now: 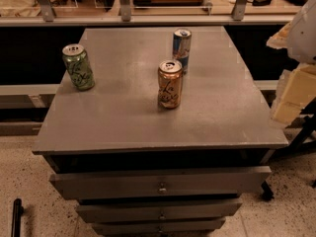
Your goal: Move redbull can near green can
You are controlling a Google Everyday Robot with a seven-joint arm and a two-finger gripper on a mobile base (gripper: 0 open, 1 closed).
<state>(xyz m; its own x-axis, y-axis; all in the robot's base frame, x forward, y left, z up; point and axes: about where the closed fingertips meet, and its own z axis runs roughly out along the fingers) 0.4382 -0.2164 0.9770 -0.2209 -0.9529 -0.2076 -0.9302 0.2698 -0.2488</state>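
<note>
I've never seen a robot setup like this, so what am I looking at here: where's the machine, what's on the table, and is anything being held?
There is one picture, from a camera looking down on a grey cabinet top with drawers beneath it. Three cans stand upright on it. The slim redbull can is toward the back, a copper-orange can is just in front of it, and the green can stands apart near the left edge. The machine is a wheeled base with one arm ending in a two-finger pincer, which is in view. The pale blocky shapes at the right edge are part of the robot. No can is being held.
</note>
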